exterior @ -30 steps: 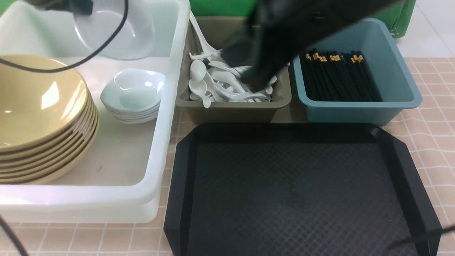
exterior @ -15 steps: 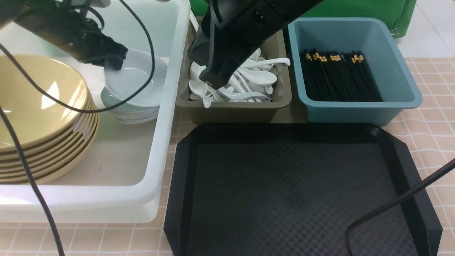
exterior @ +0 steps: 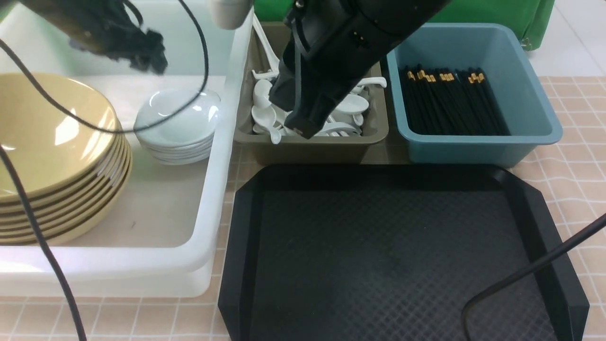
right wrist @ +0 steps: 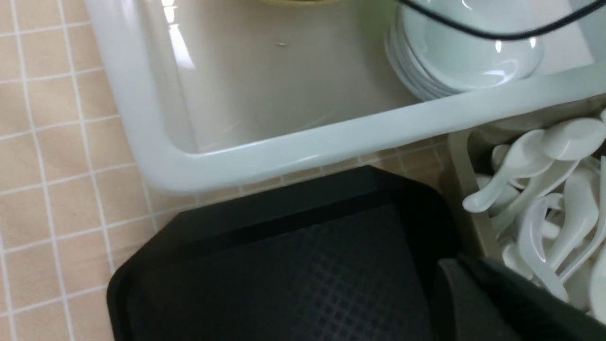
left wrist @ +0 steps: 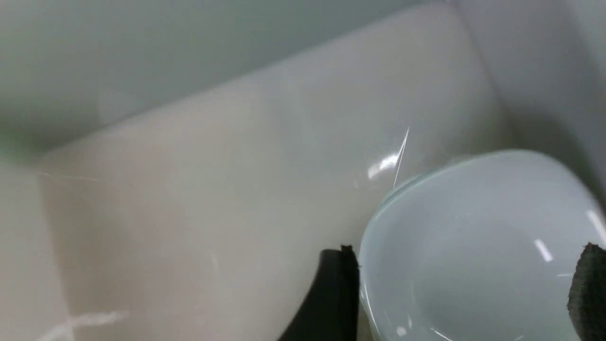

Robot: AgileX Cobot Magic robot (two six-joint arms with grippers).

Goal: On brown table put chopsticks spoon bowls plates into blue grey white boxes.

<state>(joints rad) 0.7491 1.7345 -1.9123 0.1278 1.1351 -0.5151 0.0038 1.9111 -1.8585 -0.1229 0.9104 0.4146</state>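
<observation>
A stack of white bowls (exterior: 177, 118) and a stack of yellow plates (exterior: 47, 142) sit in the white box (exterior: 215, 156). My left gripper (exterior: 147, 59) hangs open and empty above the bowls. In the left wrist view its fingers (left wrist: 336, 293) stand wide on either side of the top bowl (left wrist: 473, 227). White spoons (exterior: 265, 109) fill the grey box (exterior: 307, 147). My right gripper (exterior: 303, 129) is over that box's near edge, looks shut and holds nothing. Black chopsticks (exterior: 450, 102) lie in the blue box (exterior: 473, 147).
A black tray (exterior: 393, 251) with nothing on it lies in front of the grey and blue boxes on the tiled brown tabletop (exterior: 577, 180). Black cables hang over the white box and the tray's near right corner.
My left gripper set a white bowl on the stack, let go and rose. My right gripper moved toward the near edge of the grey box.
</observation>
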